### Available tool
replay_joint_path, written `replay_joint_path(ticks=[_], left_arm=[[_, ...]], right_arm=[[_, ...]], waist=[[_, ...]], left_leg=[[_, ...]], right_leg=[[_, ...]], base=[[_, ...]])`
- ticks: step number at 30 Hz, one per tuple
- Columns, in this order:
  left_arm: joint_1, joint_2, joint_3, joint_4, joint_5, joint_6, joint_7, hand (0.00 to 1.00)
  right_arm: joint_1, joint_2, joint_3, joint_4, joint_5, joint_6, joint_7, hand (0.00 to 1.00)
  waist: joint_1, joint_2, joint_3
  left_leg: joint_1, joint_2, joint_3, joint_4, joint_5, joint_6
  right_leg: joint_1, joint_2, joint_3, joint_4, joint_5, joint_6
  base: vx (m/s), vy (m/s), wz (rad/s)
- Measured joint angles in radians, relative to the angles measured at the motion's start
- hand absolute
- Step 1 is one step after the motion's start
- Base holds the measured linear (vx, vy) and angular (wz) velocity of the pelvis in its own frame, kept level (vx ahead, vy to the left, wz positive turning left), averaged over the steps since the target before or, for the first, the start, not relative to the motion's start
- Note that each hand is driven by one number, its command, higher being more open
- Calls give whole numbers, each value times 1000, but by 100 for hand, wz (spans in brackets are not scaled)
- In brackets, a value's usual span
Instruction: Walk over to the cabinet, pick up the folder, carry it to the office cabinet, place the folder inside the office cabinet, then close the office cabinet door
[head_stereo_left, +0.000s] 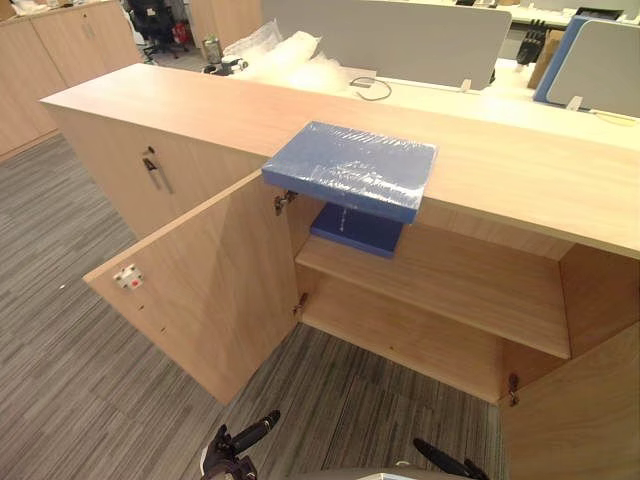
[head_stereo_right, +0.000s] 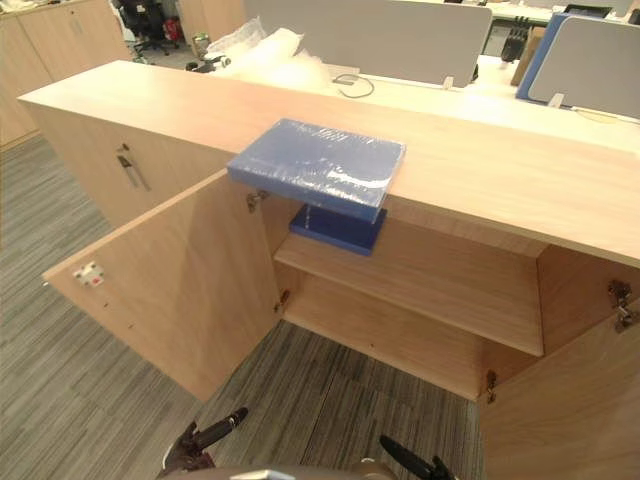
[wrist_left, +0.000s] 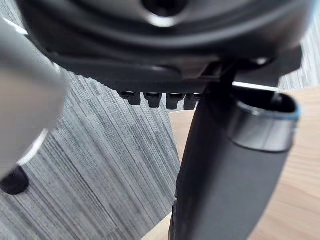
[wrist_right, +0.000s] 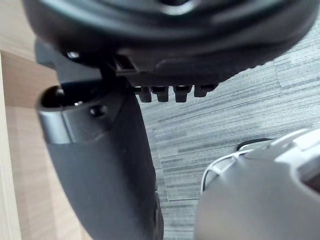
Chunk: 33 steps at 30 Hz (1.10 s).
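- The folder (head_stereo_left: 350, 168) overhangs the cabinet (head_stereo_left: 520, 165) top, half hiding a dark blue thing (head_stereo_left: 357, 230) on the shelf.
- The left hand (head_stereo_left: 250, 435) and right hand (head_stereo_left: 442, 461) are cut off at the bottom edge, fingers loosely straight and empty.

I see a long pale wood counter (head_stereo_left: 520, 170) running across my view. One blue folder (head_stereo_left: 350, 165) wrapped in clear plastic lies flat on it, its near corner hanging out past the front edge. Below that edge a wooden shelf (head_stereo_left: 450, 285) spans the open space under the counter. A flat dark blue box (head_stereo_left: 355, 230) lies at the shelf's left end, right beneath the folder. Under the shelf is a bottom board (head_stereo_left: 400, 340) of the same wood. It all stands on a floor (head_stereo_left: 60, 330) of grey striped carpet.
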Motion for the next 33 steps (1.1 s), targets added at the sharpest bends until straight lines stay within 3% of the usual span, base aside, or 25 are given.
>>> replay_joint_path(ticks=[1,3,5,6,8,9,10,11,14,16,19,24,27,29,30,31,32,33], left_arm=[[20,-2,16,3,0,5,1,100],[29,6,29,-2,-24,13,0,100],[28,42,23,-3,-21,11,1,100],[30,50,23,-6,-20,9,1,100],[30,49,21,-17,-18,8,2,100],[30,49,4,-16,-13,8,4,100],[44,42,-44,-15,-9,0,4,100],[37,69,-59,-8,-9,0,-3,100],[6,70,-92,7,26,-1,1,100],[-1,78,-110,20,46,-2,-9,100],[-7,83,-162,47,69,0,-17,100],[8,62,-188,51,85,0,-27,100],[15,60,-189,50,55,0,-49,100],[8,56,-189,47,15,0,-62,100],[2,55,-189,39,-21,0,-76,100],[4,58,-188,36,-58,0,-86,100],[18,62,-189,27,-104,-1,-94,100],[26,63,-189,15,-132,-4,-98,100]], right_arm=[[2,-9,6,2,8,2,0,100],[0,-15,20,8,18,3,-2,100],[-28,-15,70,38,21,7,-8,100],[-48,-14,86,51,21,5,-8,100],[-68,-18,129,50,21,6,-14,100],[-70,-15,132,49,21,5,-14,100],[-67,-22,137,39,22,4,-12,100],[-75,9,169,39,21,4,-14,100],[-68,43,201,10,13,-7,5,100],[-70,54,203,-1,13,-17,6,100],[-53,44,208,10,10,-17,8,100],[-48,2,202,51,-17,-5,6,100],[-54,-3,210,51,-20,-5,10,100],[-70,-18,227,45,-22,-5,11,100],[-78,-25,237,26,-24,-5,11,100],[-77,-22,238,8,-25,-5,11,100],[-70,-23,243,-15,-26,-7,12,100],[-66,-21,250,-16,-31,-8,15,100]], waist=[[6,7,5],[25,8,8],[42,-32,19],[56,-50,24],[66,-55,28],[76,-50,23],[86,-8,0],[78,-48,-6],[76,-85,-34],[79,-90,-39],[70,-79,-78],[69,-49,-82],[70,-43,-73],[70,-30,-41],[71,-23,-17],[72,-14,-6],[72,-21,-9],[71,-27,-12]], left_leg=[[-83,25,-62,198,92,3],[-165,21,-94,388,66,1],[-246,-50,-91,440,-9,7],[-285,-90,-83,393,-49,18],[-339,-157,-97,250,-88,34],[-328,-198,-126,63,-77,28],[-292,-206,-166,-186,17,33],[-251,-229,-133,-225,20,55],[-179,-261,-90,-323,30,74],[-138,-269,-64,-380,42,85],[-69,-305,-50,-543,116,83],[24,-292,-55,-754,229,61],[38,-279,-53,-785,246,55],[34,-271,-54,-756,225,70],[34,-259,-55,-736,210,69],[37,-253,-52,-732,208,71],[37,-256,-56,-730,204,71],[37,-258,-63,-731,202,67]], right_leg=[[37,37,39,-23,-2,-20],[75,61,97,-40,-7,-31],[132,40,188,-77,0,-25],[149,19,247,-87,5,-16],[180,-9,316,-104,13,-1],[179,-21,340,-91,13,18],[165,-1,351,-54,14,50],[159,-50,364,-26,17,70],[139,-92,374,-47,41,68],[120,-94,374,-88,66,71],[122,-112,369,-152,102,78],[119,-92,368,-159,124,80],[100,-76,367,-128,123,80],[34,-76,368,21,117,91],[-35,-85,371,178,116,93],[-84,-97,376,279,109,81],[-111,-144,367,340,80,36],[-121,-182,370,337,68,34]], base=[[216,32,-77],[287,86,-101],[388,143,-134],[265,139,-131],[336,240,-126],[402,318,-125],[396,288,-88],[327,206,-58],[238,121,-24],[140,66,-33],[80,-36,-9],[44,-131,4],[-36,-87,-7],[-87,-55,-19],[-156,-37,-12],[-166,-38,2],[-152,-25,16],[-102,-14,34]])
